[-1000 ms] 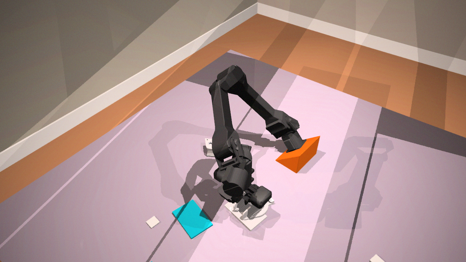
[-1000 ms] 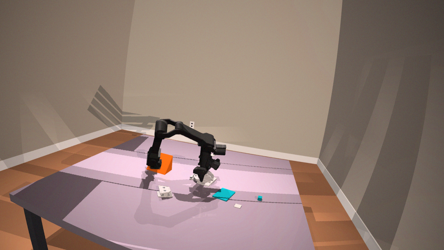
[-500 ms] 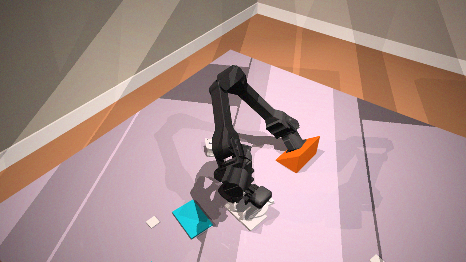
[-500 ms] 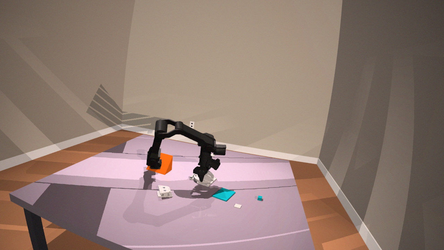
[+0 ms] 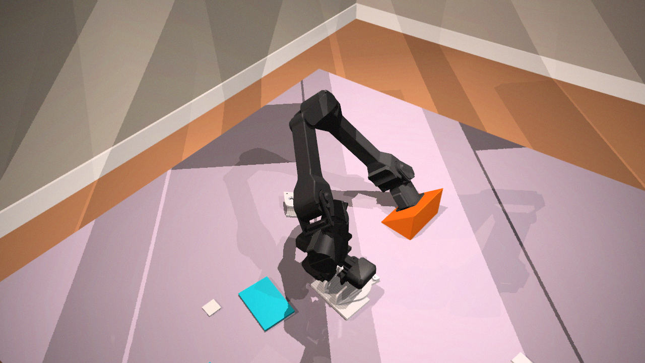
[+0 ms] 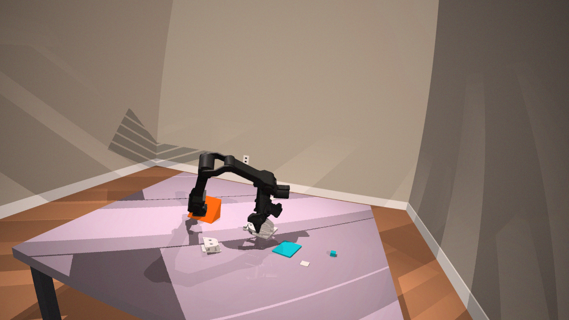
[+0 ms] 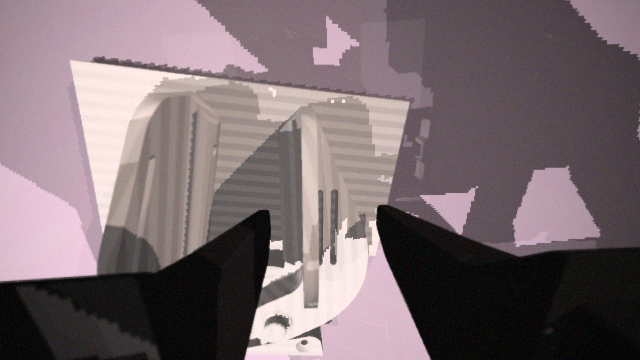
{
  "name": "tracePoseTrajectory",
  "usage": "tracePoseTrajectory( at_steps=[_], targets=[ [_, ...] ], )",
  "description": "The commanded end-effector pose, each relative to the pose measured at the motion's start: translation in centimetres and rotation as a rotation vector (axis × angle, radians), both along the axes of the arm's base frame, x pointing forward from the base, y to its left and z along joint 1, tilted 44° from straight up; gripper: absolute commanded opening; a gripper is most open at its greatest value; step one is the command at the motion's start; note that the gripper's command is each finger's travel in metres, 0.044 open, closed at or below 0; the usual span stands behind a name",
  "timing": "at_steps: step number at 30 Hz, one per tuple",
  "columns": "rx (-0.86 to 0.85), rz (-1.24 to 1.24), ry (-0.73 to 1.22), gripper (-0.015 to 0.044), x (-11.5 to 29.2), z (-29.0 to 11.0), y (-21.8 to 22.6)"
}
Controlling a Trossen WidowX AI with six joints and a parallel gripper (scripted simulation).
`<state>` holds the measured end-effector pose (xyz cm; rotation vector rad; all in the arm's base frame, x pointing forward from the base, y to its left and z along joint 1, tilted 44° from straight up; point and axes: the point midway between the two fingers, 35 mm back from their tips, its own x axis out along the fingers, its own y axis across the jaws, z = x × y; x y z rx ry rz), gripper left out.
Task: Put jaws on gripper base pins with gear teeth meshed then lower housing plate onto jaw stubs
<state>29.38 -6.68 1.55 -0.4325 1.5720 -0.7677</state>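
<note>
The white gripper base [image 5: 349, 312] [image 7: 392, 112] lies flat on the table below my hand. Two pale, ribbed jaws stand over it in the wrist view, the left jaw [image 7: 167, 165] and the right jaw [image 7: 311, 165], with a gap between their upper parts. My gripper [image 6: 258, 230] [image 7: 323, 217] is open, its fingertips on either side of the right jaw and apart from it. The left finger hides the left jaw's lower end, so the mesh of the teeth does not show. A smaller white part with holes [image 5: 288, 209] [image 6: 210, 243], apparently the housing plate, stands apart near the arm.
An orange wedge [image 5: 412, 219] [image 6: 214, 210] stands at the arm's foot. A cyan slab [image 5: 265, 301] [image 6: 287, 249] lies beside the gripper base. A small white square [image 5: 211, 307] [image 6: 304, 263] and a small cyan block [image 6: 333, 253] lie beyond it.
</note>
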Motion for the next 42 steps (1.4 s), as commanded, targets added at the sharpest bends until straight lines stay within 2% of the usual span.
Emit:
tracePoseTrajectory(
  at_steps=[1,7,14,17,24,26,33,42],
  targets=[
    [0.0,0.0,0.0,0.0224,0.0,0.0,0.0],
    [0.001,0.0,0.0,0.0224,0.2,0.4,0.4],
    [-0.001,0.003,0.003,0.0224,1.0,4.9,4.5],
    [-0.002,0.013,0.001,0.0224,1.1,4.2,4.1],
    [0.054,0.121,0.013,0.0408,1.2,7.5,1.3],
    [0.062,0.15,0.043,0.044,0.4,8.8,-0.2],
    [0.081,0.271,0.175,0.044,-4.5,13.8,-5.8],
    [0.086,0.415,0.378,0.044,-13.7,18.8,-10.4]
  ],
)
